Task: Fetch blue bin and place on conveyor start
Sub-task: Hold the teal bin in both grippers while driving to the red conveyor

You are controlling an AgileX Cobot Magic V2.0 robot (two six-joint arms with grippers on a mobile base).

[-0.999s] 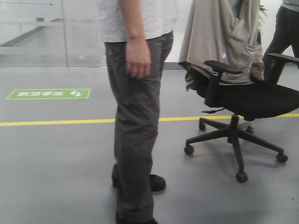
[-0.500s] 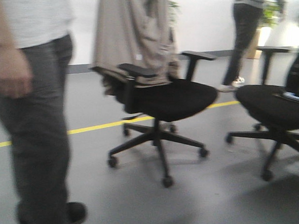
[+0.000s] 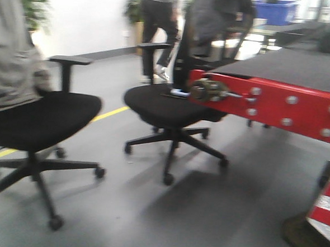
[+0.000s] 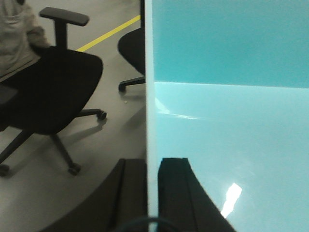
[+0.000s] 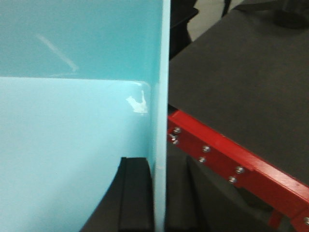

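The blue bin is a pale aqua tub held between both arms. My left gripper is shut on its left wall, one finger inside and one outside. My right gripper is shut on the right wall of the blue bin in the same way. The conveyor start shows at the right of the front view, a red bolted frame around a dark grey belt. In the right wrist view the red frame and belt lie just right of the bin wall, lower than its rim.
Two black office chairs stand on the grey floor left of the conveyor. A person walks at the back. A red-and-white striped traffic cone sits at the lower right. A dark blue crate is far behind.
The front view has swung right: the standing person has slid out of frame to the left, the chairs have shifted left, and the red conveyor frame has come into view at the right.
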